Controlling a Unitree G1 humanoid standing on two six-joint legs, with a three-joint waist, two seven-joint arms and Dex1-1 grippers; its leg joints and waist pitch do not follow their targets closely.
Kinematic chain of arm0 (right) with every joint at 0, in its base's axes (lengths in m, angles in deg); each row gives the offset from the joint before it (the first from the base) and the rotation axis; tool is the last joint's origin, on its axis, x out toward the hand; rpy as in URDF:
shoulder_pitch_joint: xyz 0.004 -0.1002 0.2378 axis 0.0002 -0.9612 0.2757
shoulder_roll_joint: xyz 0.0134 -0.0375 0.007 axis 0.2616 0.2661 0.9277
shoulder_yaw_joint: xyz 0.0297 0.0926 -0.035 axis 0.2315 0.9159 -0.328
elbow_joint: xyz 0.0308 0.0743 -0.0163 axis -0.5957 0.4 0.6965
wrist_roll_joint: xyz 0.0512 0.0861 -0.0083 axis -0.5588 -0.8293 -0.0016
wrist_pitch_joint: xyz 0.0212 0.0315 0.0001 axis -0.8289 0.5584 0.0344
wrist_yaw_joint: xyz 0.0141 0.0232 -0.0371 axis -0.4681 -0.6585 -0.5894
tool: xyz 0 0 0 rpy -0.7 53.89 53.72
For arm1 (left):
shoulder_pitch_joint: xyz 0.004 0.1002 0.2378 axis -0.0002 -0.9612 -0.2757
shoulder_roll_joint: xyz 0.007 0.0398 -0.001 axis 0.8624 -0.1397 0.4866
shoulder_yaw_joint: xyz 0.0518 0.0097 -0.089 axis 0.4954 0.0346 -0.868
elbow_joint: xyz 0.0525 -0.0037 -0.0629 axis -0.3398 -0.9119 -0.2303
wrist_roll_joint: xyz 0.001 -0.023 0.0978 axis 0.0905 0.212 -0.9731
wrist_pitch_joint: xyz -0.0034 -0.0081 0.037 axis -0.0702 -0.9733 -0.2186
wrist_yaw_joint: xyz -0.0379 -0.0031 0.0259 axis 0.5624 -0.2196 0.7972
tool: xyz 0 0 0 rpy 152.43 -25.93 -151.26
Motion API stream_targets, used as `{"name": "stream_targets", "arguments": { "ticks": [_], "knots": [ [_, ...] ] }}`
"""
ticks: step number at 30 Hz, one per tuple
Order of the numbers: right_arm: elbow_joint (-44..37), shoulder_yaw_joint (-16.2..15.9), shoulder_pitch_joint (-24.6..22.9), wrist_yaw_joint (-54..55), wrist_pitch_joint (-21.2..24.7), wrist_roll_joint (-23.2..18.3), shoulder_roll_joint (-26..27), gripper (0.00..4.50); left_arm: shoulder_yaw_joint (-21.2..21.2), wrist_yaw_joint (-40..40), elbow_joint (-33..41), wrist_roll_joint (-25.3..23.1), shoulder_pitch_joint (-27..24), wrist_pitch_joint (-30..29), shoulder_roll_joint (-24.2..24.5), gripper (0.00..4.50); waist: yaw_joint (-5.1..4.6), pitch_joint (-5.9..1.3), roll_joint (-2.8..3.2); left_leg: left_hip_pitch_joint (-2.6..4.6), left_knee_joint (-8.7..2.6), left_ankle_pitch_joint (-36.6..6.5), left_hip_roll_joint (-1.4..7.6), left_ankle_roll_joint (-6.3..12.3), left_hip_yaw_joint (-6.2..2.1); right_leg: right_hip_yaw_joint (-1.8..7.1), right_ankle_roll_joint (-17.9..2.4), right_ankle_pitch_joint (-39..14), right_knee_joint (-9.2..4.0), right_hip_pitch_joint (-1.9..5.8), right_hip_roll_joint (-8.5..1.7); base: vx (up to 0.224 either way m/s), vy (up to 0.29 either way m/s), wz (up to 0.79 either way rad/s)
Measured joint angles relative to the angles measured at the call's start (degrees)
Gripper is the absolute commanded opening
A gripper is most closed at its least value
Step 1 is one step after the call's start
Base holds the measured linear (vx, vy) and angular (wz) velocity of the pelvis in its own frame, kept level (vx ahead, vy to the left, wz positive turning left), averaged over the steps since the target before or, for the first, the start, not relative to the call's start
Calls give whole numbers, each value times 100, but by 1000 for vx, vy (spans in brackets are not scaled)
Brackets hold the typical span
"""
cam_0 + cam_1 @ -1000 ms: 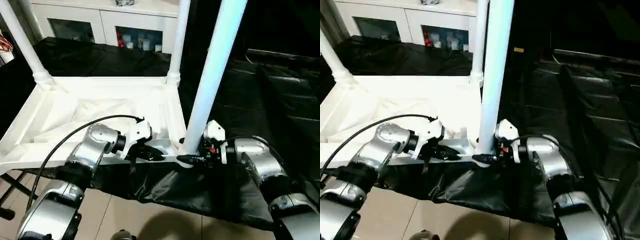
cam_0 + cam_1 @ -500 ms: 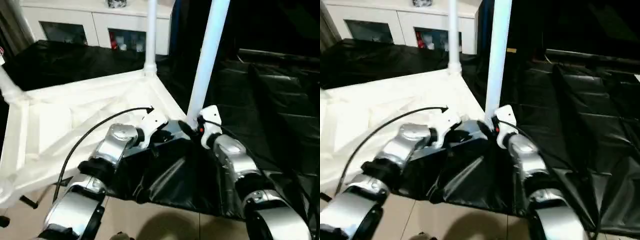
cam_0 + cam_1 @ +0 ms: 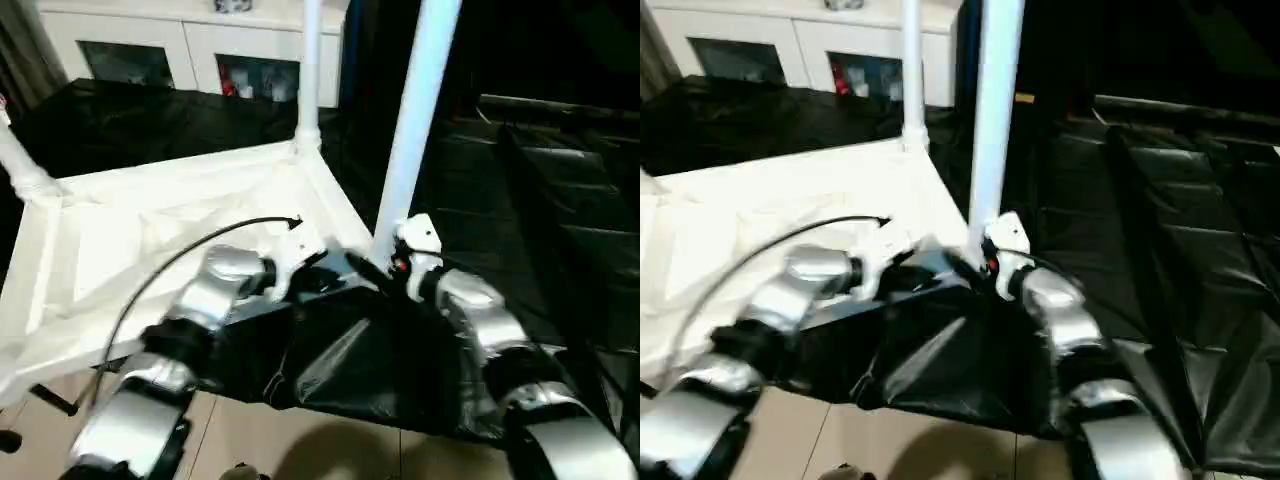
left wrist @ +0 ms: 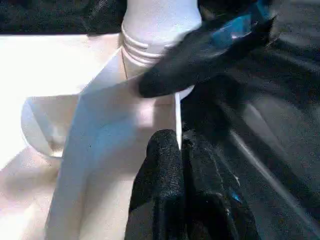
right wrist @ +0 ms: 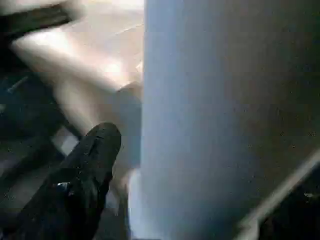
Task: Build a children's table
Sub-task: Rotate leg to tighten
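The children's table lies upside down, the white rimmed underside of its top [image 3: 150, 230] facing up. Three white legs stand in corner sockets: a near one [image 3: 415, 120], a back one [image 3: 310, 70] and one at the far left [image 3: 20, 165]. My left gripper [image 3: 318, 262] is shut on the top's thin rim [image 4: 165, 115] beside the near leg's socket. My right gripper [image 3: 375, 268] is open around the base of the near leg [image 5: 210, 100]. One black finger [image 5: 95, 150] stands slightly off the tube. That right finger [image 4: 200, 65] also crosses the leg's ribbed base in the left wrist view.
A white cabinet with glass doors [image 3: 200, 50] stands behind. Black sheeting [image 3: 560, 180] covers the surface to the right and drapes down in front [image 3: 350, 360] over a tiled floor [image 3: 300, 440]. A black cable [image 3: 200, 245] arcs over my left forearm.
Since a second ago the table top has turned against the cabinet, both grippers staying at its near corner. The right gripper's fingers have spread wider around the leg.
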Motion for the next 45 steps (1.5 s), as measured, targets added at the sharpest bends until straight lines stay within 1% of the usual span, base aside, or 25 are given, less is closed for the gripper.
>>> {"name": "stream_targets", "arguments": {
  "ticks": [1,3,4,7,9,10,12,15,21,24,26,30,34,37,38,39,44,45],
  "knots": [
    [-54,-72,-27,-347,-4,-48,-113,375,18,167,23,14,-21,33,50,0,21,1,-2,0,4,0,1,0,0,0,0,0,1,0,0,0,0,0],
    [-128,-112,-61,-693,5,-65,-206,375,41,356,36,50,-31,59,122,0,47,6,-10,1,8,1,3,1,0,-1,0,0,5,0,1,0,0,0],
    [-165,-111,-79,-851,46,-86,-238,360,54,434,50,63,-34,73,156,0,58,10,-16,1,9,1,4,2,0,-2,0,0,6,0,1,0,0,0],
    [-258,-108,-80,-1336,299,-234,-320,349,67,655,138,116,-97,90,269,0,73,12,-21,-2,15,2,5,2,0,-2,0,0,5,2,0,0,0,0],
    [-328,-128,-89,-1540,408,-313,-380,331,68,792,167,157,-103,57,337,0,86,13,-22,-6,16,1,5,2,0,-2,0,0,4,0,0,0,0,0],
    [-365,-155,-89,-1609,442,-336,-400,312,68,862,178,185,-103,34,353,0,87,13,-22,-6,15,1,5,2,0,-3,0,0,4,0,0,0,0,0],
    [-377,-178,-89,-1661,442,-339,-414,307,68,929,181,207,-108,22,389,0,94,13,-22,-6,12,1,6,2,0,-4,0,0,4,-1,1,0,0,0],
    [-377,-183,-90,-1668,441,-337,-405,276,68,958,183,217,-118,22,412,0,95,13,-22,-5,12,1,7,2,0,-5,0,0,5,-1,1,0,0,0],
    [-490,-147,-180,-1609,507,-340,-311,267,68,936,228,227,-143,-36,371,0,91,13,-21,-5,12,1,7,2,0,-4,0,0,4,-1,1,0,0,0],
    [-587,-24,-321,-1201,538,-345,-192,266,67,708,216,214,-142,-101,324,0,81,12,-20,-2,14,2,7,1,1,-3,0,0,6,1,0,0,0,0],
    [-416,233,-305,-303,526,-303,69,266,-33,94,11,110,-39,-144,94,0,71,11,-21,10,18,2,6,0,0,-3,0,1,9,11,0,0,0,0],
    [24,585,-68,1236,475,-241,490,266,-124,-866,-388,-82,267,-284,-350,0,36,11,-22,8,25,2,1,0,0,4,22,-12,3,10,-1,0,0,0],
    [406,804,261,2825,477,-46,878,266,-179,-1773,-814,-192,564,-346,-793,0,22,9,-17,4,26,2,-4,1,0,9,-1,7,5,7,-3,0,0,0],
    [481,831,353,3196,486,-11,963,266,-190,-1959,-882,-215,615,-333,-870,0,31,5,-11,3,4,0,-8,2,0,8,4,3,-2,6,-4,0,0,0],
    [507,860,360,3262,428,-3,993,322,-196,-1969,-905,-221,633,-316,-876,0,41,5,-11,2,-5,0,-7,2,0,6,9,0,-2,3,-3,0,0,0],
    [523,872,360,3303,383,5,1012,322,-197,-1969,-916,-221,641,-304,-875,0,47,5,-11,2,-7,1,-7,2,0,5,11,-2,-2,1,-3,0,0,0],
    [578,1019,360,3211,258,-100,1111,375,-197,-1948,-909,-224,616,-202,-834,0,44,7,-14,-3,-8,1,-7,3,1,5,11,-3,-2,-3,-3,0,0,0],
    [581,1010,357,3099,220,-93,1091,375,-183,-1888,-842,-224,571,-162,-791,0,38,7,-14,-3,-8,1,-7,2,1,6,11,-3,-2,-3,-4,0,0,0]
  ]
}}
